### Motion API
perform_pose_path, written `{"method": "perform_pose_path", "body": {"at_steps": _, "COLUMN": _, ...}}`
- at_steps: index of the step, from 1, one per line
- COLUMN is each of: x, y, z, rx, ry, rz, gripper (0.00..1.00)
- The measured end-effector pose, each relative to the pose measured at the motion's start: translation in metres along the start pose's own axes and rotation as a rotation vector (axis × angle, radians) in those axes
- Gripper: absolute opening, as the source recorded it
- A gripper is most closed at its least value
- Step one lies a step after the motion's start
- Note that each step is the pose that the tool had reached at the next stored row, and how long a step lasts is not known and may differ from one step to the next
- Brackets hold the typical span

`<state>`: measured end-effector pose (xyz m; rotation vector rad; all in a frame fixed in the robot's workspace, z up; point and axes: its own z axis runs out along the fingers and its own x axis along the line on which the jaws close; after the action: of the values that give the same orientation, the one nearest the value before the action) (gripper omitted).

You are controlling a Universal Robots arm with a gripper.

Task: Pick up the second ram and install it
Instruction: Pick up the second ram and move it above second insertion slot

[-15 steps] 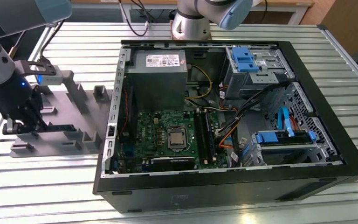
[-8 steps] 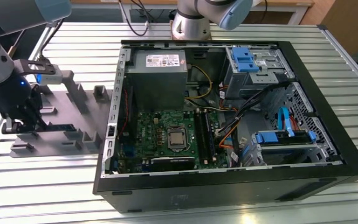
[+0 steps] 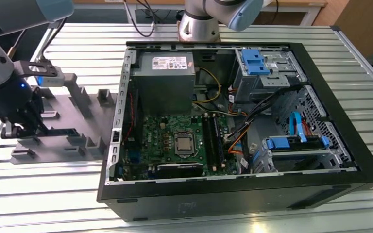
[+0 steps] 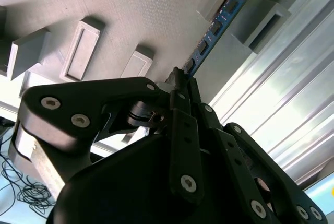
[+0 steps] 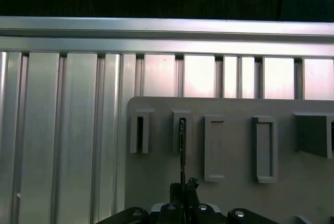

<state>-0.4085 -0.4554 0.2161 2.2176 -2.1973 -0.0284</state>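
Reaching down at the exterior view's left, the arm held its gripper point(image 3: 19, 129) low over the grey holder tray point(image 3: 89, 109). The tray lay on the slatted metal table point(image 3: 44, 194), just beside the open computer case point(image 3: 238, 194).

In the second wrist view the gripper point(image 4: 180, 75) had its jaws drawn together on one end of the memory stick point(image 4: 216, 23), a thin blue board with small black chips. The stick stood on its long edge and ran away from the fingertips across the tray point(image 4: 120, 15). Its far end was beside an upright block point(image 4: 276, 9), and the table slats point(image 4: 282, 104) showed past the tray's edge.

In the first wrist view the stick point(image 5: 182, 148) appeared edge-on as a thin dark line. It met one of the small slotted blocks point(image 5: 182, 117) on the tray point(image 5: 235, 104), and the gripper point(image 5: 182, 186) was clamped on its near end. Whether the stick sat fully in that slot or was raised a little out of it could not be told.

Inside the case, the green motherboard point(image 3: 167, 131) lay flat next to the grey power-supply box point(image 3: 163, 73), both well apart from the stick and the gripper.
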Motion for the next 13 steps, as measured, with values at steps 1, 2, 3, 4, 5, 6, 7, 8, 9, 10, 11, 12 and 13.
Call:
{"method": "perform_pose_path", "body": {"at_steps": 1, "x": 0.0, "y": 0.0, "z": -0.0005, "rx": -0.0001, "ry": 0.0001, "rz": 0.0, "gripper": 0.14}}
{"method": "perform_pose_path", "body": {"at_steps": 2, "x": 0.0, "y": 0.0, "z": -0.0011, "rx": -0.0001, "ry": 0.0, "rz": 0.0, "gripper": 0.14}}
{"method": "perform_pose_path", "body": {"at_steps": 3, "x": 0.0, "y": 0.0001, "z": -0.0017, "rx": 0.0, "ry": 0.0, "rz": 0.0, "gripper": 0.14}}
{"method": "perform_pose_path", "body": {"at_steps": 4, "x": 0.0, "y": 0.0001, "z": -0.0025, "rx": 0.0, "ry": 0.0, "rz": 0.0, "gripper": 0.14}}
{"method": "perform_pose_path", "body": {"at_steps": 5, "x": 0.0, "y": 0.0001, "z": -0.0033, "rx": 0.0, "ry": 0.0, "rz": 0.0, "gripper": 0.14}}
{"method": "perform_pose_path", "body": {"at_steps": 6, "x": 0.0, "y": 0.0001, "z": -0.0043, "rx": 0.0, "ry": 0.0, "rz": 0.0, "gripper": 0.14}}
{"method": "perform_pose_path", "body": {"at_steps": 7, "x": 0.0, "y": 0.0001, "z": -0.0051, "rx": 0.0, "ry": 0.0, "rz": 0.0, "gripper": 0.14}}
{"method": "perform_pose_path", "body": {"at_steps": 8, "x": 0.0, "y": 0.0002, "z": -0.0061, "rx": 0.0, "ry": 0.0, "rz": 0.0, "gripper": 0.14}}
{"method": "perform_pose_path", "body": {"at_steps": 9, "x": 0.0, "y": 0.0002, "z": -0.0071, "rx": 0.0, "ry": 0.0, "rz": 0.0, "gripper": 0.14}}
{"method": "perform_pose_path", "body": {"at_steps": 10, "x": 0.0, "y": 0.0002, "z": -0.0083, "rx": 0.0, "ry": 0.0, "rz": 0.0, "gripper": 0.14}}
{"method": "perform_pose_path", "body": {"at_steps": 11, "x": 0.0, "y": 0.0002, "z": -0.0094, "rx": 0.0, "ry": 0.0, "rz": 0.0, "gripper": 0.14}}
{"method": "perform_pose_path", "body": {"at_steps": 12, "x": 0.0, "y": 0.0003, "z": -0.0107, "rx": 0.0, "ry": 0.0, "rz": 0.0, "gripper": 0.14}}
{"method": "perform_pose_path", "body": {"at_steps": 13, "x": 0.0, "y": 0.0003, "z": -0.0119, "rx": -0.0001, "ry": 0.0, "rz": 0.0, "gripper": 0.14}}
